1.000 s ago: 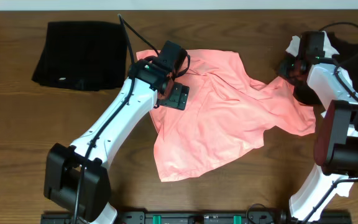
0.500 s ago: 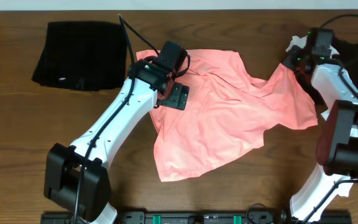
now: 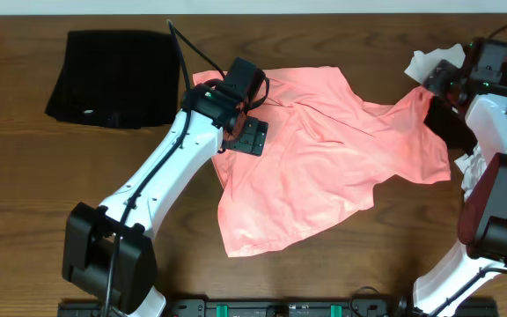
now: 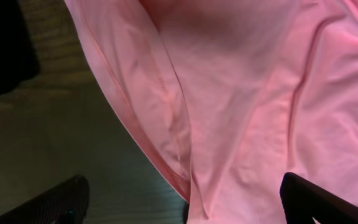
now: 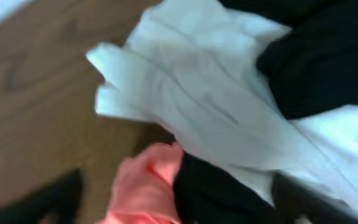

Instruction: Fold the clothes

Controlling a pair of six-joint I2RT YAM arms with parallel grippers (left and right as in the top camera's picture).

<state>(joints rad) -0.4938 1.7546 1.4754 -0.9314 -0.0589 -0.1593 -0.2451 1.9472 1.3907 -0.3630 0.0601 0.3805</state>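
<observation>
The clothes are chiefly a salmon-pink T-shirt (image 3: pixel 315 167) lying crumpled and spread across the middle of the table. My left gripper (image 3: pixel 246 136) hovers open over its left hem (image 4: pixel 166 118), fingers (image 4: pixel 58 202) wide apart with nothing between them. One pink sleeve (image 3: pixel 416 101) is drawn out to the upper right. There my right gripper (image 3: pixel 440 81) stands open, and the sleeve tip (image 5: pixel 145 186) lies loose between its blurred fingers (image 5: pixel 45 199). White cloth (image 5: pixel 197 93) and black cloth (image 5: pixel 319 62) lie just beyond the sleeve tip.
A neatly folded black rectangle (image 3: pixel 113 77) lies at the back left. At the right edge, a pile of white garments (image 3: pixel 431 62) and black garments (image 3: pixel 451 132) sits under my right arm. Bare wood table (image 3: pixel 77 176) shows to the front left and front right of the shirt.
My right gripper has moved toward the back right, dragging the pink sleeve out that way, and its jaws have gone from shut to open. The left arm has not moved.
</observation>
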